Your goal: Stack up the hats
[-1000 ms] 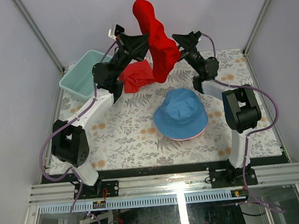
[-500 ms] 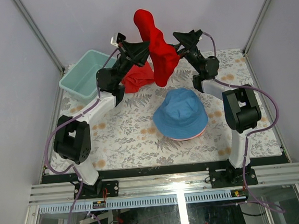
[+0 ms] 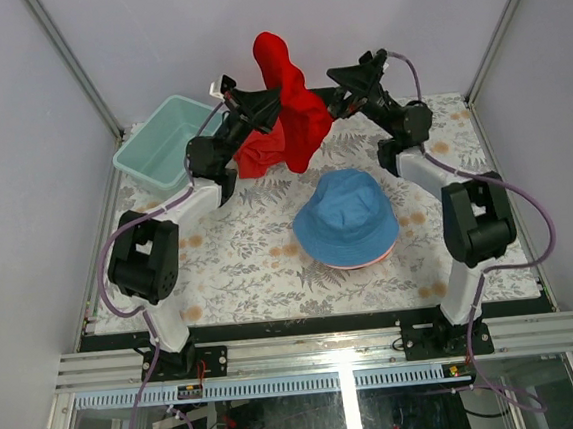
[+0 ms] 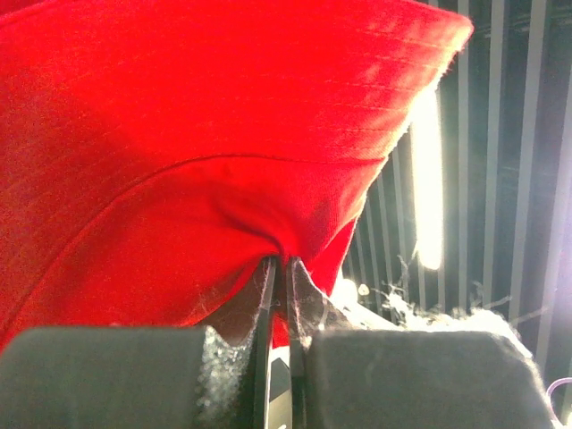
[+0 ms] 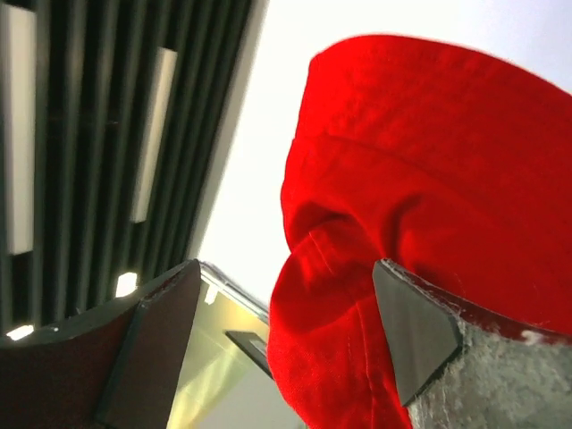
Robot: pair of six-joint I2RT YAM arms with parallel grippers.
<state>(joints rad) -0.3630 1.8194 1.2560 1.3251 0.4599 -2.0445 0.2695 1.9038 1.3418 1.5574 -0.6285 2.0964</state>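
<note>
1. Far left: a green tub (image 3: 160, 145) on the back corner of the table (image 3: 226, 265), well apart from the action.
2. Just right of the tub: a flat red cloth (image 3: 252, 159) lying on the table, partly hidden by what hangs in front. Not a hat, so to be left alone.
3. Above that: the left gripper (image 3: 262, 104), up high and clamped tight on a fold of the red hat (image 3: 293, 114), with the fabric bunched between the closed fingers in the wrist view.
4. Centre back: the red hat in mid-air between the two grippers, drooping in a long crumpled fold.
   - Looks soft, light and floppy, with nothing to break.
   - Probably sags and twists from a single pinch.
   - Best taken at the brim, at two opposite spots, to spread the opening.
5. Right of centre, nearer the front: the blue hat (image 3: 345, 219), crown up on the table, with the rim of the pink hat (image 3: 356, 266) peeping out underneath. Judged to be the stack awaiting the red one.
6. Right: the right gripper (image 3: 343, 77), spread wide, with red fabric lying between the fingers and nothing clamped.
7. Surface and room: a flowery mat, flat and probably not slippery. Pale walls close on three sides, with metal posts at the back corners.
</note>
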